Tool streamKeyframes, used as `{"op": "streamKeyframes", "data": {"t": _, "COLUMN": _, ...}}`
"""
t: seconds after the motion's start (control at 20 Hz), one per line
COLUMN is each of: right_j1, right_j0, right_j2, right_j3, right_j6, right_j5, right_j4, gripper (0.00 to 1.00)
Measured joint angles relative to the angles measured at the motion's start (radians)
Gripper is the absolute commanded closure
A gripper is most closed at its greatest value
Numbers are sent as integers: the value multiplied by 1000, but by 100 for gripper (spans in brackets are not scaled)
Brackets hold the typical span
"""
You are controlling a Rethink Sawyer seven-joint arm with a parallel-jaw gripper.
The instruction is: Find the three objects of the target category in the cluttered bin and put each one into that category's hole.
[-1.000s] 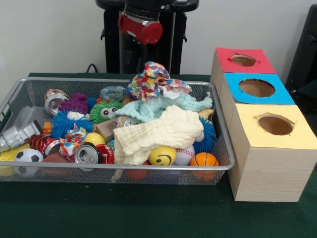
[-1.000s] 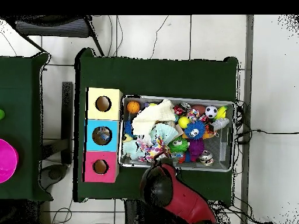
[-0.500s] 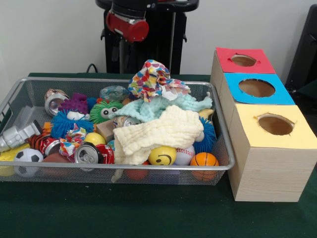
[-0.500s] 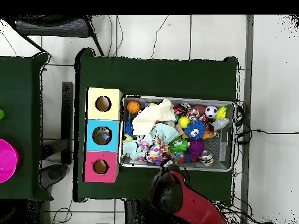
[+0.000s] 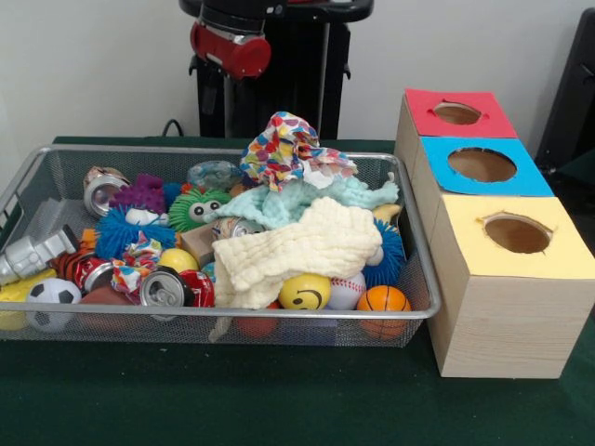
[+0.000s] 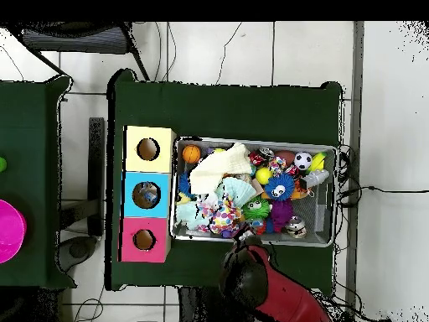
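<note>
Your red and black arm (image 5: pixel 231 42) has drawn back from the silver wire-mesh bin (image 5: pixel 56 167) and now sits behind its far rim; you cannot tell how its gripper stands. It carries nothing visible, so the colourful patterned cloth (image 5: pixel 290 144) stays heaped on the pale green cloth (image 5: pixel 297 203) and cream waffle cloth (image 5: pixel 302 246). The wooden box with red, blue and yellow holed tops (image 5: pixel 507 307) beside the bin awaits them; this looks like a reset between reaches.
</note>
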Motion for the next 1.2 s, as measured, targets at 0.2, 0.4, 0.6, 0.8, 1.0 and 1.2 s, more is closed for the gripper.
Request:
{"op": "streamKeyframes", "data": {"t": 0.2, "right_j1": 9, "right_j0": -25, "right_j2": 28, "right_j3": 0, "right_j6": 0, "right_j5": -12, "right_j4": -7, "gripper": 0}}
{"op": "streamKeyframes", "data": {"t": 0.4, "right_j1": 20, "right_j0": -44, "right_j2": 52, "right_j3": 0, "right_j6": 0, "right_j5": -18, "right_j4": -7, "gripper": 0}}
{"op": "streamKeyframes", "data": {"t": 0.6, "right_j1": 20, "right_j0": -56, "right_j2": 78, "right_j3": 0, "right_j6": 0, "right_j5": -18, "right_j4": -7, "gripper": 0}}
{"op": "streamKeyframes", "data": {"t": 0.8, "right_j1": 19, "right_j0": -54, "right_j2": 94, "right_j3": 0, "right_j6": 0, "right_j5": -18, "right_j4": -7, "gripper": 0}}
{"op": "streamKeyframes", "data": {"t": 1.0, "right_j1": 19, "right_j0": -53, "right_j2": 94, "right_j3": -2, "right_j6": 0, "right_j5": -18, "right_j4": -7, "gripper": 0}}
{"op": "streamKeyframes", "data": {"t": 1.2, "right_j1": 20, "right_j0": -52, "right_j2": 94, "right_j3": -15, "right_j6": 0, "right_j5": -18, "right_j4": -7, "gripper": 0}}
